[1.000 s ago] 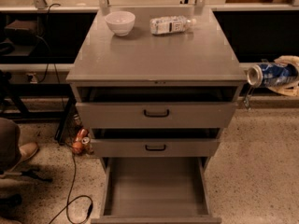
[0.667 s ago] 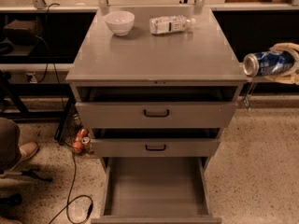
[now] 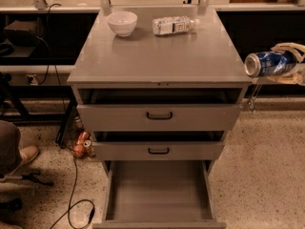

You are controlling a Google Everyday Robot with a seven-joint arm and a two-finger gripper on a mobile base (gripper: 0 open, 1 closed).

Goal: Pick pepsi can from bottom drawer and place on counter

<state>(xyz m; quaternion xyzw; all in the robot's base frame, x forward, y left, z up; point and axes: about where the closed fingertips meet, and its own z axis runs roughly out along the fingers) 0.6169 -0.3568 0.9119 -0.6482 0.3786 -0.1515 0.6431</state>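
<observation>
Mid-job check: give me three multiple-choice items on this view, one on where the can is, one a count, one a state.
1. Where is the pepsi can?
A. inside a drawer
B. on the floor
C. in the gripper, in the air past the right edge of the counter

2. How many things lie on the counter?
A. two
B. three
C. four

3. The bottom drawer is:
A. shut
B. pulled open
C. taken out

Answers:
1 C, the gripper is closed on the can, which lies sideways at counter height.
2 A, only a white bowl and a water bottle.
3 B, its grey floor shows.
</observation>
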